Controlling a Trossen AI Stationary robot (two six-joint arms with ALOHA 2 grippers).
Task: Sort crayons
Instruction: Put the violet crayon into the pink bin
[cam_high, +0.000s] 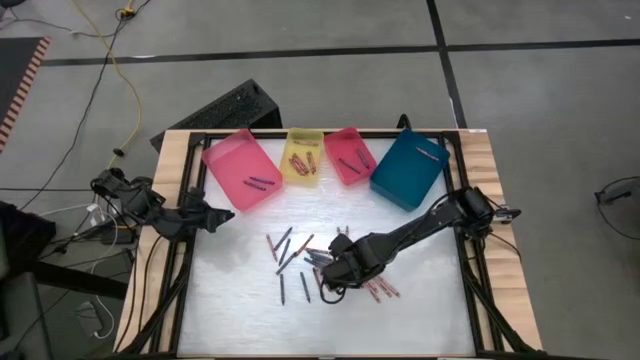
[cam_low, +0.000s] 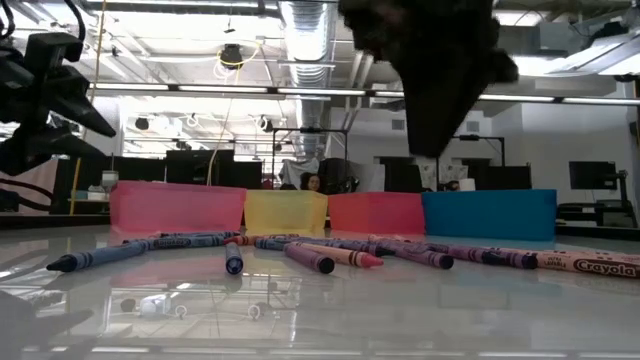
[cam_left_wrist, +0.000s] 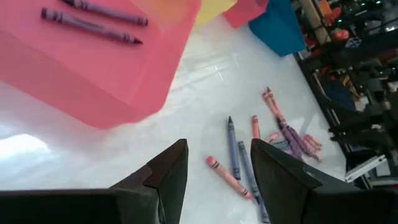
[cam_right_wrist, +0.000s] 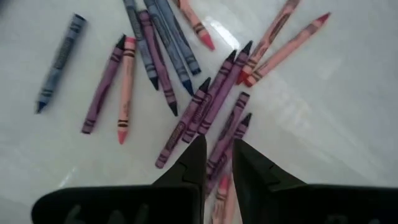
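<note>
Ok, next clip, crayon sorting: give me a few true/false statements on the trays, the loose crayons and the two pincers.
1. Four trays stand in a row at the table's far edge. True: pink tray, yellow tray, red tray, blue tray.
2. The pink tray is empty. False: two purple crayons lie in it.
3. The right pincer hangs over the loose crayons with its fingers a narrow gap apart. True.
4. The left pincer is clamped on a blue crayon. False: it is open and empty, next to the pink tray.
5. All the crayons are already sorted. False: many lie scattered mid-table.
</note>
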